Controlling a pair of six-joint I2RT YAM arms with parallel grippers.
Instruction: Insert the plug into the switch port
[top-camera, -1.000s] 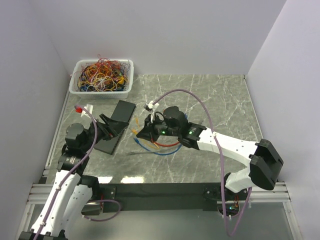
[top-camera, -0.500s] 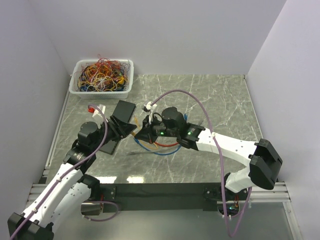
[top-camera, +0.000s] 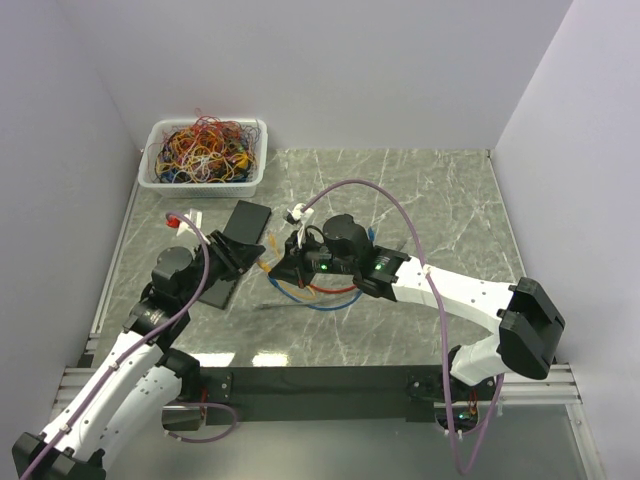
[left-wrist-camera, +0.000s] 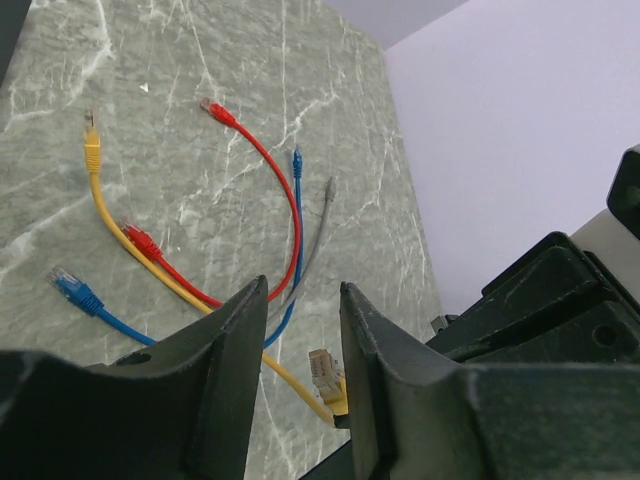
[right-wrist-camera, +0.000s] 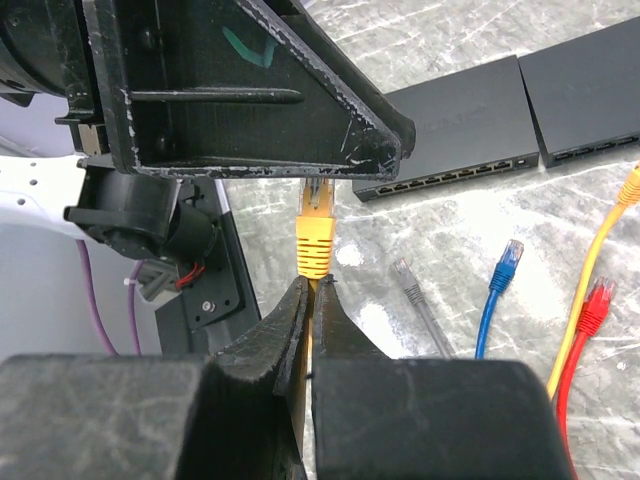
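The right hand (right-wrist-camera: 308, 292) is clamped just behind the yellow plug (right-wrist-camera: 315, 238), holding it nearly level off the counter (top-camera: 430, 200), close beside the left hand (left-wrist-camera: 302, 297), whose fingers stand apart and empty. The network switch (right-wrist-camera: 450, 125) lies beyond, apart from the plug.

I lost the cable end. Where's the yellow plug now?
The yellow plug is pinched in the right gripper, centre of the right wrist view, beside the left gripper.
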